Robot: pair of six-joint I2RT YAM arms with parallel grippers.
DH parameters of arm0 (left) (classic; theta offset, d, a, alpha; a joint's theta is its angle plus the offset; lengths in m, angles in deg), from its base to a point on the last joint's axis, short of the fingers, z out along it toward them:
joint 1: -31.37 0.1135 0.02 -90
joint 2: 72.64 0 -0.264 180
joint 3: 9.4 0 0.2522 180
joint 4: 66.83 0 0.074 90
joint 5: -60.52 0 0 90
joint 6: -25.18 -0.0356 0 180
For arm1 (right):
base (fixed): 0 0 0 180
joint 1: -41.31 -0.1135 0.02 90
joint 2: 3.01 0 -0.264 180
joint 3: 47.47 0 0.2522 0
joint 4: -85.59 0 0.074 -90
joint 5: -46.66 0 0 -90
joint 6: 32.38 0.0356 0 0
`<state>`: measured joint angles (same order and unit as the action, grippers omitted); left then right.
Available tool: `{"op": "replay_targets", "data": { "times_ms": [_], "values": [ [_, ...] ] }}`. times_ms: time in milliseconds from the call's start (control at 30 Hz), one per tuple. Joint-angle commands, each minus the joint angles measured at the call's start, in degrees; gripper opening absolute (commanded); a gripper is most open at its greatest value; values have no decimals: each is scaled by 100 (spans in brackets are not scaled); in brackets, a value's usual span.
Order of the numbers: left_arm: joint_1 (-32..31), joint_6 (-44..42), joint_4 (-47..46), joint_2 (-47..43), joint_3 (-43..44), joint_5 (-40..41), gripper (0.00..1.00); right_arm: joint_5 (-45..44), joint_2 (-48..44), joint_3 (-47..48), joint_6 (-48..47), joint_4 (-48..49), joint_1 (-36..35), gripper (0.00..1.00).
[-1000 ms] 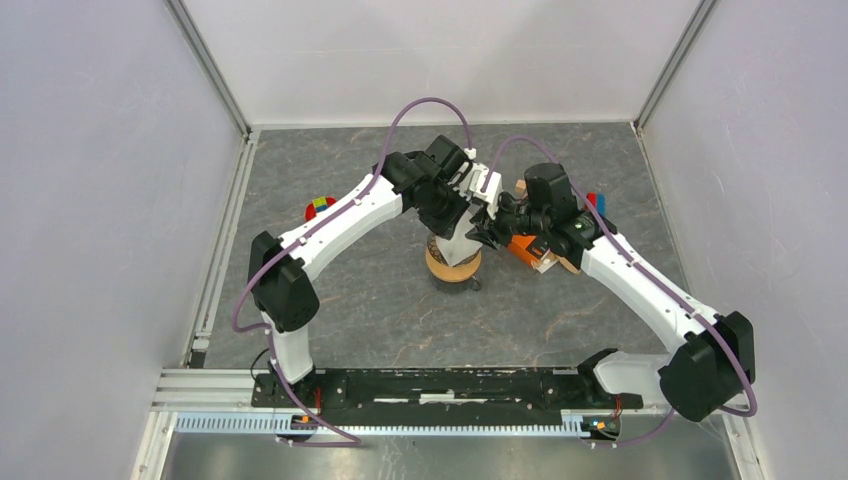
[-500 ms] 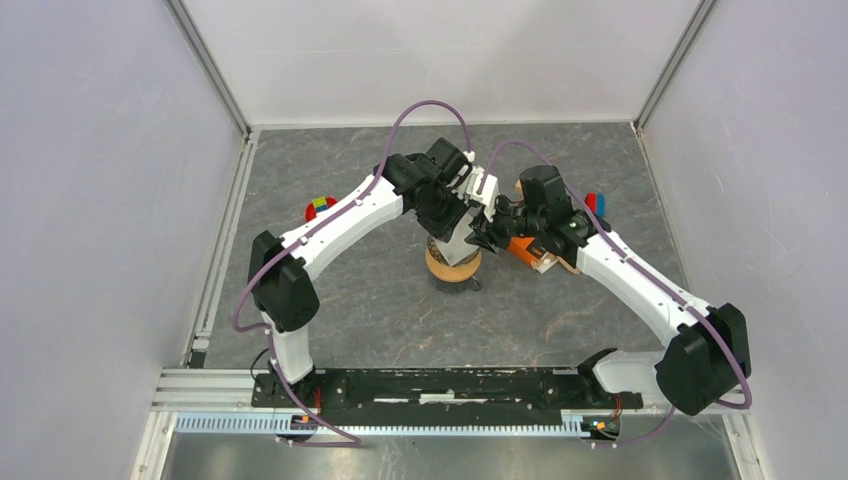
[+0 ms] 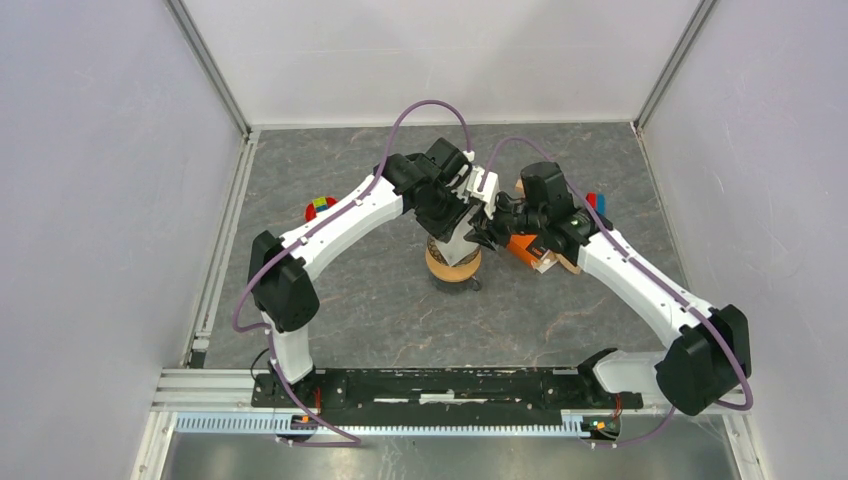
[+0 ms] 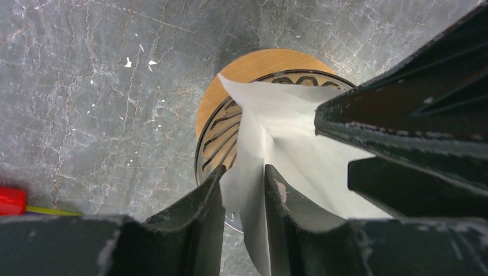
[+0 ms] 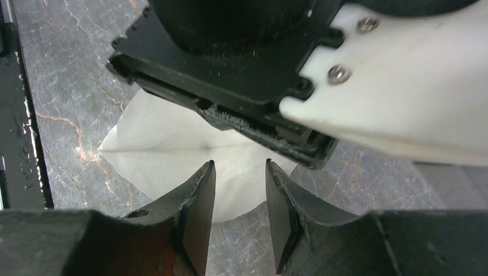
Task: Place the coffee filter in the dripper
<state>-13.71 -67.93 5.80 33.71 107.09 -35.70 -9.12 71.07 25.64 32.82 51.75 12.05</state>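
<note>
The white coffee filter (image 3: pixel 457 243) is between the opening fingers of my left gripper (image 3: pixel 462 232), with its lower corner over the dripper (image 3: pixel 452 266). In the left wrist view the paper (image 4: pixel 288 115) runs between the fingers of the left gripper (image 4: pixel 243 172), which stand a narrow gap apart. The dripper's dark ribbed wall (image 4: pixel 214 141) sits on a tan round base just below. My right gripper (image 3: pixel 485 232) is open, close beside the filter on its right. In the right wrist view the filter's curved edge (image 5: pixel 161 149) shows beyond the open right gripper (image 5: pixel 239 167); I cannot tell whether they touch.
An orange box (image 3: pixel 522 248) lies under the right wrist, with a wooden piece (image 3: pixel 521 187) and a red and blue item (image 3: pixel 594 202) behind it. A coloured cube (image 3: pixel 319 208) lies left of the left arm. A red object (image 4: pixel 11 201) shows at the left wrist view's edge.
My right gripper has stayed close to the filter and the left gripper. The left gripper and filter have stayed over the dripper.
</note>
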Motion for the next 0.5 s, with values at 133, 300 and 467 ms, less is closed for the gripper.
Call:
{"op": "replay_targets", "data": {
  "times_ms": [133, 300, 467],
  "values": [
    [-16, -419, 30, -280, 326, 42, 40, 278, -248, 384, -17, 76, -32, 44],
    [-10, -465, 32, -362, 308, 89, 42, 216, -239, 228, -7, 122, -36, 43],
    [-6, -502, 37, -472, 291, 170, 43, 18, -286, 215, 18, 180, -36, 43]
  ]
}}
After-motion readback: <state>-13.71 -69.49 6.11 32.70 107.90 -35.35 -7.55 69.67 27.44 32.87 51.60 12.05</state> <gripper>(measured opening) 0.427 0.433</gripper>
